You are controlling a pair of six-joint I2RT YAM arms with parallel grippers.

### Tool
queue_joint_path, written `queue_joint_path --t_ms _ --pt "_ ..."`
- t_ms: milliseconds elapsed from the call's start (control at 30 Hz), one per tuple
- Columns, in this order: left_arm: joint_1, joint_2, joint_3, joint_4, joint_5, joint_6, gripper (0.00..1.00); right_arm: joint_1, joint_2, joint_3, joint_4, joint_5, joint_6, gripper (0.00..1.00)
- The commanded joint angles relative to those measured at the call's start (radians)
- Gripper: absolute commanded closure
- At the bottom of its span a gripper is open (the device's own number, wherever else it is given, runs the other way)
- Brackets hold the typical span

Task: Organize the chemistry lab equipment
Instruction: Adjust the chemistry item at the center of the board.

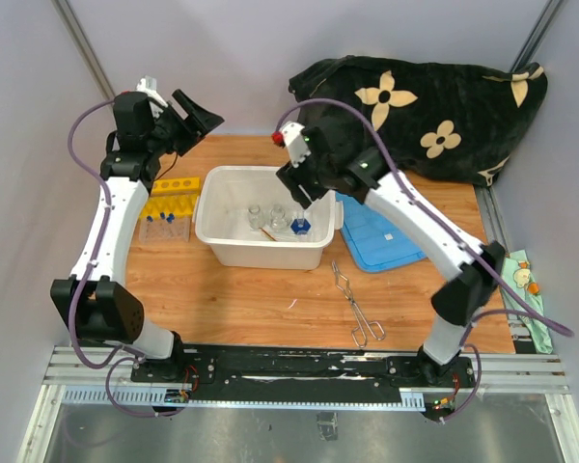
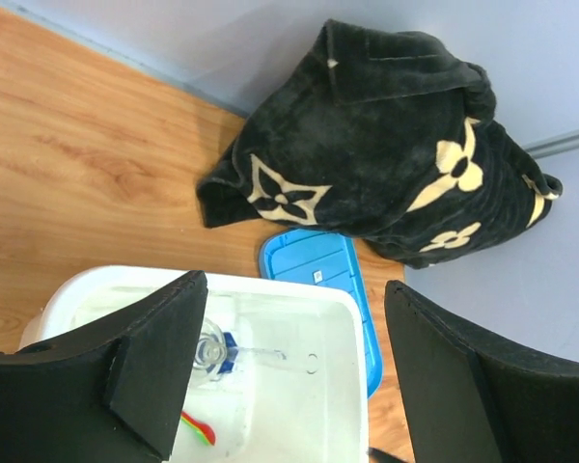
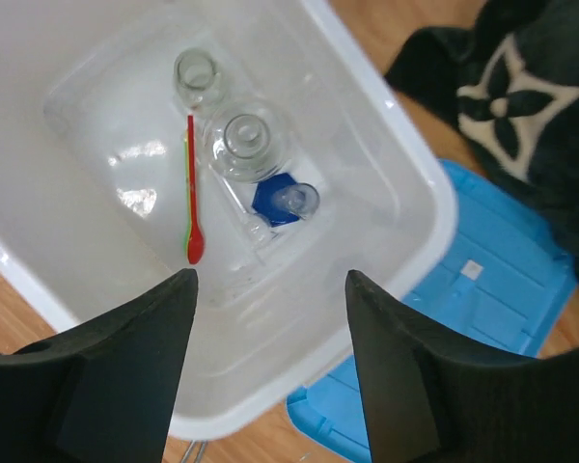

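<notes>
Wood-grain tabletop (image 1: 232,309), plain grey walls around it. Large white plastic tub (image 1: 265,253) sat mid-table and is the landmark for everything below.

- Flat blue lid (image 1: 376,241) lay off the tub, touching its right side, so the tub was open from above.
- Black cloth with cream flowers (image 1: 425,106) was bunched behind and to the right of the tub. Not part of the job.
- Right gripper (image 3: 268,280) hung directly over the tub, fingers spread wide with nothing between them. My read: that pose fits a drop-off into the tub or a reach down for something.
- Left gripper (image 2: 294,289) was raised beyond the tub's back-left corner, also wide open and empty. Probably parked there to stay out of the right arm's way.

Counts:
- In the tub:
  - 2 clear glass vessels (image 3: 243,143)
  - 1 clear cylinder with a blue hexagonal base (image 3: 280,201), just beside them
  - 1 red-handled spatula (image 3: 191,188), flat on the tub floor
- In front of the tub, toward its right: 1 pair of metal tongs (image 1: 352,304) on bare wood, not yet sorted.
- Left of the tub:
  - 1 yellow holed tube rack (image 1: 177,183)
  - blue-capped clear test tubes (image 1: 166,224) next to it; at least three caps visible, too small for an exact count

Judgement: roughly halfway done. Tongs and tubes are outstanding.
</notes>
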Motion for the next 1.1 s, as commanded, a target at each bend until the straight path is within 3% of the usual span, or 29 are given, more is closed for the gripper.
queue_joint_path --t_ms 0,167,367,567,800,900,1000,1067 --pt "-0.002 -0.048 0.036 0.073 0.063 0.073 0.21 -0.024 -0.197 -0.103 0.112 0.138 0.038 0.33" --pt "-0.088 -0.049 0.115 0.084 0.121 0.199 0.16 -0.034 -0.401 -0.236 0.105 0.279 0.064 0.31" --pt "-0.226 -0.065 0.082 0.152 0.249 0.226 0.04 -0.035 -0.593 -0.475 0.046 0.302 0.238 0.32" --pt "-0.263 -0.125 -0.065 0.293 0.349 0.153 0.01 -0.035 -0.767 -0.723 -0.001 0.305 0.415 0.34" --pt "-0.31 -0.176 -0.258 0.566 0.499 -0.029 0.01 -0.034 -0.86 -0.803 -0.121 0.326 0.523 0.37" --pt "-0.397 -0.213 -0.25 0.413 0.432 0.105 0.04 -0.03 -0.854 -0.825 -0.165 0.275 0.569 0.39" --pt "-0.568 -0.211 -0.144 0.026 0.187 0.367 0.09 0.001 -0.843 -0.853 -0.19 0.243 0.619 0.39" --pt "-0.702 -0.204 -0.111 -0.111 0.008 0.464 0.14 0.037 -0.846 -0.907 -0.181 0.253 0.655 0.39"
